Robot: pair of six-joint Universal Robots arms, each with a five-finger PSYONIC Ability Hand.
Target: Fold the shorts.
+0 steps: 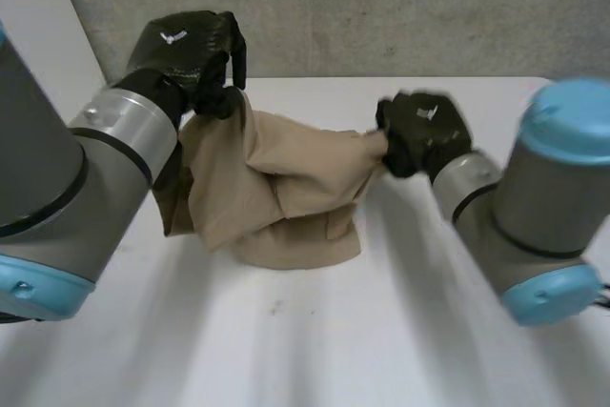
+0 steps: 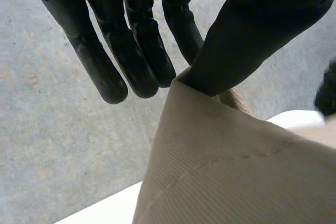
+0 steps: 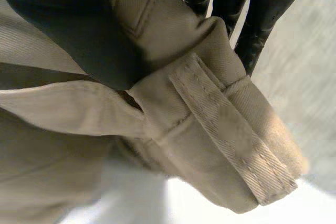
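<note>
Tan shorts (image 1: 276, 183) hang stretched between both hands above the white table (image 1: 315, 331), their lower part bunched on the tabletop. My left hand (image 1: 195, 50) is raised at the shorts' left top corner and pinches the cloth (image 2: 231, 161) between its thumb (image 2: 252, 30) and fingers (image 2: 139, 56). My right hand (image 1: 419, 131) holds the right end of the shorts. In the right wrist view its thumb (image 3: 68, 30) presses the stitched waistband edge (image 3: 231, 129) against its fingers (image 3: 257, 19).
A grey wall (image 1: 381, 7) stands behind the table's far edge. Bare tabletop lies in front of the shorts between my two forearms (image 1: 86, 159).
</note>
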